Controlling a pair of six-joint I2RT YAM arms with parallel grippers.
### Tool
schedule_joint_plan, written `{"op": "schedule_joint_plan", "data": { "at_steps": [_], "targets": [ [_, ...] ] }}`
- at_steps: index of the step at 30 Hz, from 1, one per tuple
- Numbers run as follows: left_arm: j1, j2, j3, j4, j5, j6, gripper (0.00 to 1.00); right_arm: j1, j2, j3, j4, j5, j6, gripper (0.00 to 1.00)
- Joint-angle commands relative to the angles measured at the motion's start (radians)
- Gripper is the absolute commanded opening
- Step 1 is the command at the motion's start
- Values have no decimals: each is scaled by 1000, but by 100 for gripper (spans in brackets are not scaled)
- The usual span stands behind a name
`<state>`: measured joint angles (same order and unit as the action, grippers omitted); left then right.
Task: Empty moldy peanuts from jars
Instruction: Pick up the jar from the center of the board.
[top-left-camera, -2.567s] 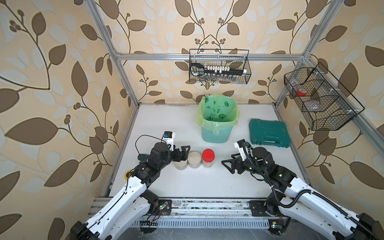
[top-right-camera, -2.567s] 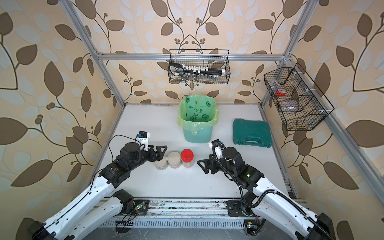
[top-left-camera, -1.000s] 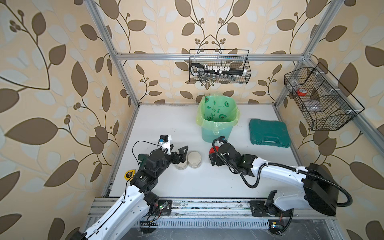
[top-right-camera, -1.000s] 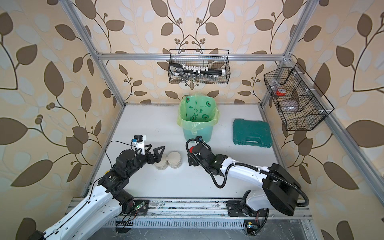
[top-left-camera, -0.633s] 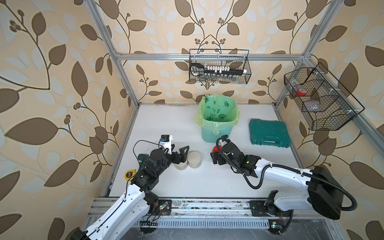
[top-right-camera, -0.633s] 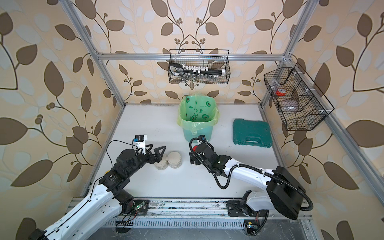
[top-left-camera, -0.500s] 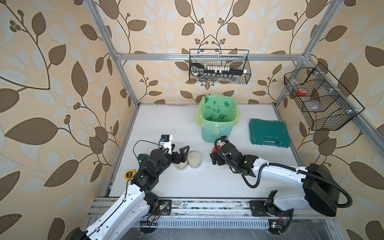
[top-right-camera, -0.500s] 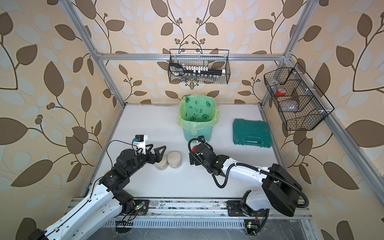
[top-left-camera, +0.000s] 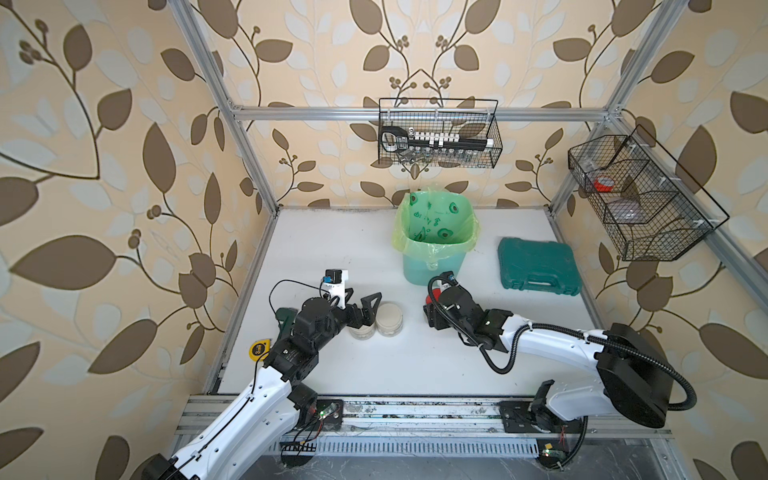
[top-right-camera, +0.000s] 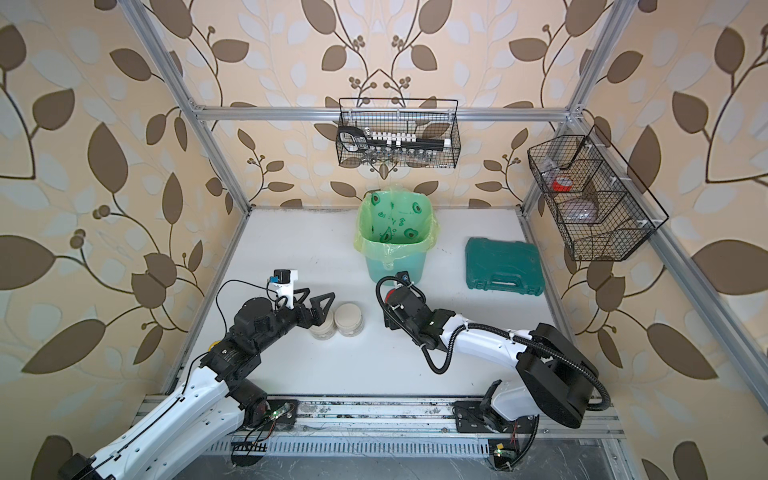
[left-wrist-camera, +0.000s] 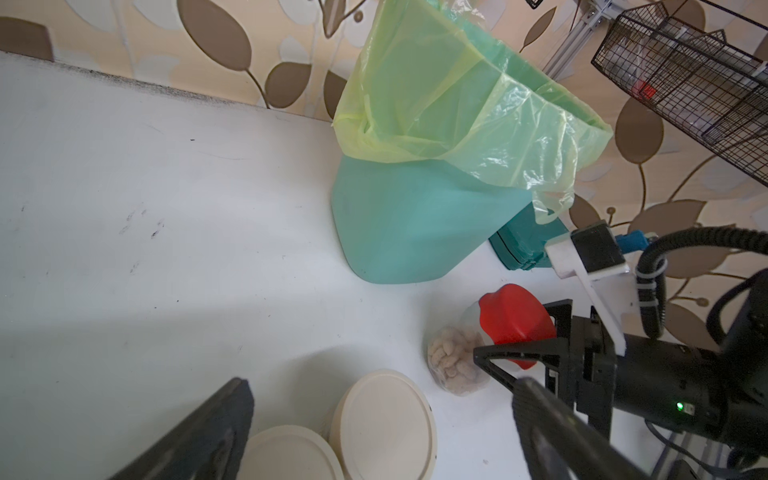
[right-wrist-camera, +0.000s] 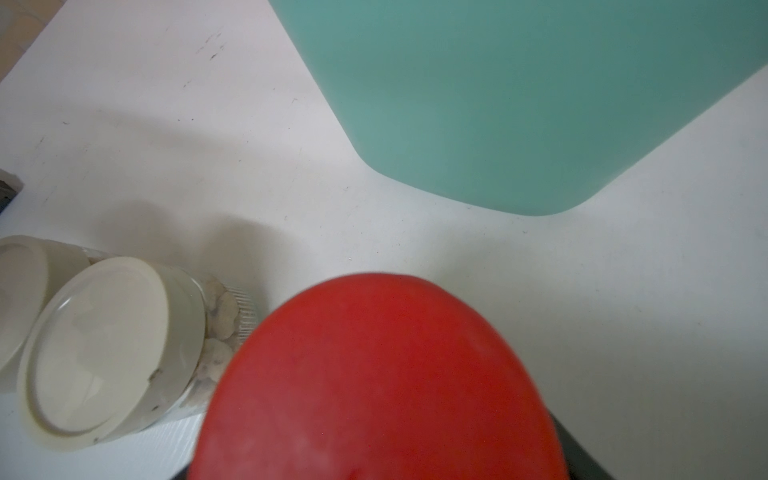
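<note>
The moldy peanuts (left-wrist-camera: 451, 361) fill the lower part of the red-lidded jar (left-wrist-camera: 507, 311), which stands on the white desk (top-left-camera: 332, 249) just in front of the mint-green bin (top-left-camera: 432, 268). The lid is on. The right gripper (left-wrist-camera: 515, 332) reaches in from the right, its fingers clamped on this jar, one at each side, level with the lid.

To the left, apart from it, two squat jars stand touching each other: the right squat jar (top-left-camera: 389, 319) and the left squat jar (top-left-camera: 360, 330). Both carry flat beige lids; kernels show through the clear wall in the right wrist view.

The left gripper (top-left-camera: 361, 301) is positioned at the left squat jar with its fingers spread wide and released, holding nothing.

The bin is lined with a green bag (top-left-camera: 434, 224) folded over its rim. A teal tool case (top-left-camera: 538, 266) lies to the right of the bin. A yellow tape measure (top-left-camera: 259, 349) lies at the near left edge of the desk. A wire basket (top-left-camera: 438, 137) hangs on the far wall, and a second wire basket (top-left-camera: 640, 199) on the right wall.
</note>
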<state>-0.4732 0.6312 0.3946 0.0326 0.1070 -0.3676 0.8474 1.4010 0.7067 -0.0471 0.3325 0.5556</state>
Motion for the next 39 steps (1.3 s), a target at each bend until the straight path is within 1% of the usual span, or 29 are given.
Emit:
{"op": "schedule_joint_plan", "data": {
  "at_steps": [1,4,6,8,12,14,15,19,22,27,29,31,34,39],
  "targets": [
    [-13,5,5,46,42,29,99,-9,-54,17,-34,-6,-11,69],
    [-13,23,30,18,60,49,99,-35,-102,34,-93,-76,-31,68],
    [-12,33,42,12,92,59,99,-61,-144,50,-145,-134,-54,66],
    [-13,43,47,32,153,66,99,-105,-198,74,-202,-226,-84,64],
    [-26,83,63,97,320,90,99,-189,-295,146,-324,-384,-150,63],
    [-51,104,82,110,371,97,99,-220,-328,201,-392,-443,-186,63],
    [-66,110,91,110,378,103,99,-229,-338,223,-418,-465,-202,63],
    [-173,132,118,110,345,160,99,-249,-347,314,-503,-567,-256,63],
    [-265,156,139,97,267,207,99,-251,-340,352,-520,-639,-277,62],
    [-365,234,177,56,113,271,99,-249,-329,381,-536,-749,-291,61],
    [-395,259,184,54,61,289,99,-248,-330,376,-528,-804,-293,60],
    [-413,268,185,70,42,290,99,-239,-336,368,-518,-834,-289,59],
    [-436,271,185,102,31,285,99,-215,-347,357,-489,-863,-274,59],
    [-475,278,194,128,37,283,99,-138,-344,359,-451,-879,-262,59]
  ]
}}
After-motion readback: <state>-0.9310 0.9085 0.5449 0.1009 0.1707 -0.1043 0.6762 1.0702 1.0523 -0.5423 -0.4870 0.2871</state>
